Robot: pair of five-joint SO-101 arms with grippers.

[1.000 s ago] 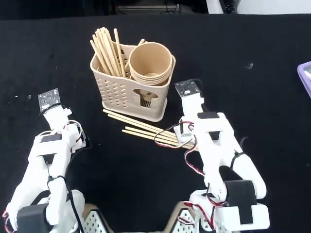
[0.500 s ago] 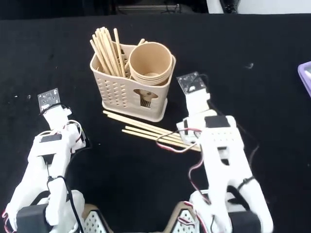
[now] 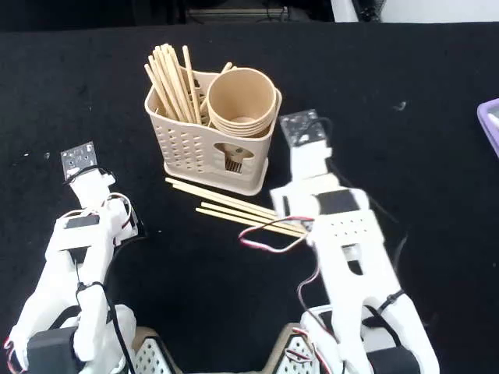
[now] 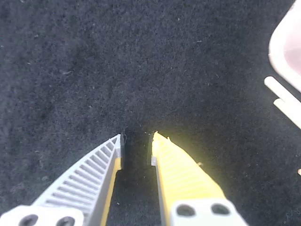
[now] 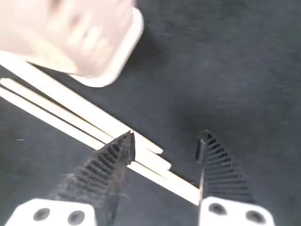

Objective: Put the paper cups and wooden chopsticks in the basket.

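The right gripper [image 5: 165, 137] has advanced over the loose pale wooden chopsticks [image 3: 234, 214] beside the cream perforated plastic basket [image 3: 204, 152] holding brown paper cups [image 3: 242, 101], its 2 fingers [image 5: 106, 167] wide apart. The left gripper [image 4: 136, 136], barely apart, stays put.

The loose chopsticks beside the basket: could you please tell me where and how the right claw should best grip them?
The chopsticks lie flat, side by side, so probably come from above, straddling them crosswise near the ends below the right claw.
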